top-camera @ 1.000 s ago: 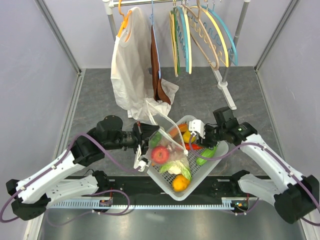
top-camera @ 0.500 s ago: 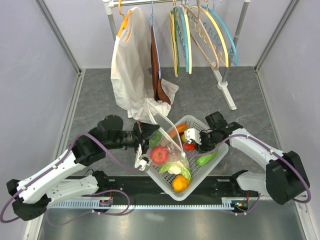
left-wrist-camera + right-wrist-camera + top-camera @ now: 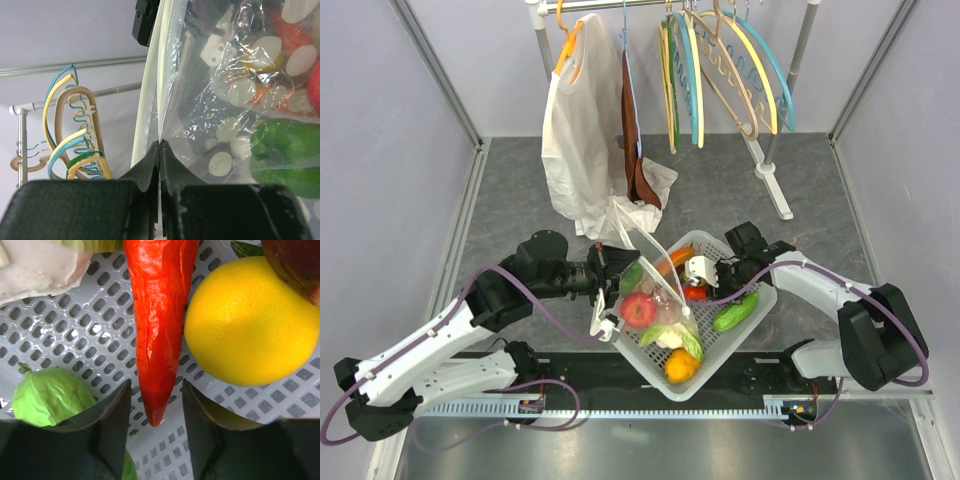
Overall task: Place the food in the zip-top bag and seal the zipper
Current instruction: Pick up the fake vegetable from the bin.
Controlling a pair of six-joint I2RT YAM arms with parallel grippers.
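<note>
We find the left gripper [image 3: 159,149] pinched tight on the edge of the zip-top bag [image 3: 240,100], its two fingers pressed together with only plastic between them. The bag is clear with white polka dots. From the fingers a pale strip, the zipper [image 3: 145,100], runs up along the bag's edge. Seen from above, the bag is held lifted over the left side of the white lattice basket [image 3: 761,296], which sits by the middle of the table's near edge, a little toward the right corner. Through the dotted plastic we make out a red apple [image 3: 640,309] and a large green piece [image 3: 285,150]; they lie inside the bag.

The right gripper [image 3: 156,395] is down inside the basket with its jaws narrowly apart, one finger on each side of the tip of the red chili [image 3: 159,315]. A thin gap shows on both sides, so neither finger touches it. The chili lies on the lattice floor, just beside a round yellow fruit [image 3: 250,320] on one flank and near a small green piece [image 3: 50,395] on the other. A whitish cauliflower piece [image 3: 30,270] lies by its far end.

From above we also see a green cucumber [image 3: 735,313] in the basket's right part and an orange fruit [image 3: 680,367] in the basket corner closest to the near edge. By the far edge a white garment [image 3: 582,140] and coloured hangers [image 3: 720,70] hang from a rail.
</note>
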